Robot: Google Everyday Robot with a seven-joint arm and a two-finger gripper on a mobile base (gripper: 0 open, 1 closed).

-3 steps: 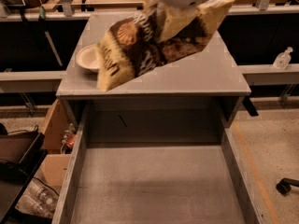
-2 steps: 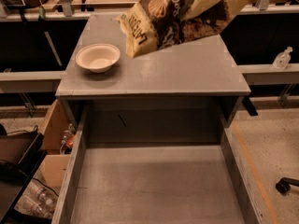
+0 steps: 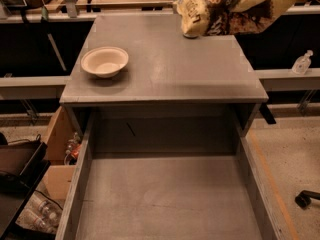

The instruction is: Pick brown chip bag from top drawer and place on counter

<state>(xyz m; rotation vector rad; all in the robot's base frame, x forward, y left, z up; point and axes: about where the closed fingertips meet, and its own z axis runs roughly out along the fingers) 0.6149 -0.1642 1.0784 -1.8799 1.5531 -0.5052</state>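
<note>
The gripper is being hidden above the counter [image 3: 165, 74], its state untellable; the brown chip bag [image 3: 225, 9] is being suspended over the counter's far right corner.

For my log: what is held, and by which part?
The brown chip bag hangs above the counter, far right; the gripper is out of view above the frame, so the held part cannot be told.

Grey table [image 3: 165, 69] carries a cream bowl [image 3: 104, 61] near its left edge. A small round item [image 3: 189, 34] sits at the far right, mostly hidden. The gripper is out of frame.
</note>
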